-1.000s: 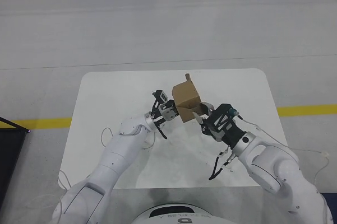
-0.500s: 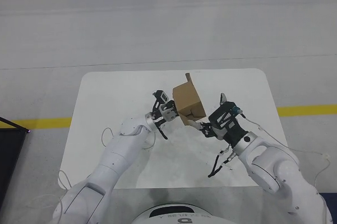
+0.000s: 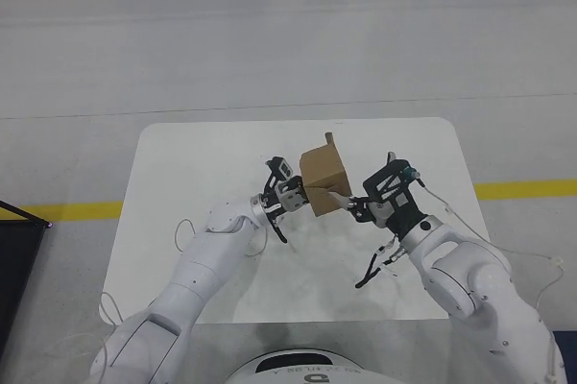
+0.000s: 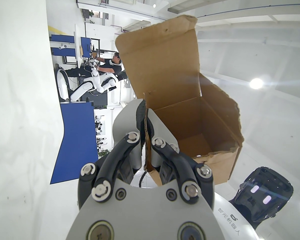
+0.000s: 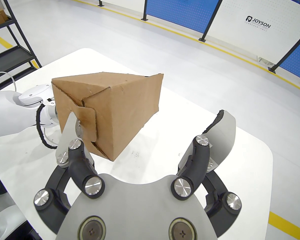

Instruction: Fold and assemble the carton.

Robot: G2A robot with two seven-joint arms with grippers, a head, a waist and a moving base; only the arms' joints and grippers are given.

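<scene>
A brown carton [image 3: 324,169] is held tilted above the middle of the white table [image 3: 192,173]. Its lid flap stands up, and the left wrist view looks into the bare inside of the carton [image 4: 190,116]. My left gripper [image 3: 290,195] is shut on the carton's near side wall, and the cardboard edge runs between the two pads of this gripper [image 4: 146,128]. In the right wrist view the carton [image 5: 120,101] shows its folded bottom flaps. My right gripper [image 5: 145,131] is open beside that bottom end, and one finger [image 5: 67,128] touches a rounded flap. It appears as the right gripper [image 3: 367,184] from above.
A black cable [image 3: 372,271] hangs from the right forearm over the table's front part. Bare table lies around the carton on all sides. A black rack [image 5: 12,33] stands off the table on the floor.
The carton has shifted slightly right and towards me, still held by the left gripper. The right gripper has swung farther back along the carton's bottom end.
</scene>
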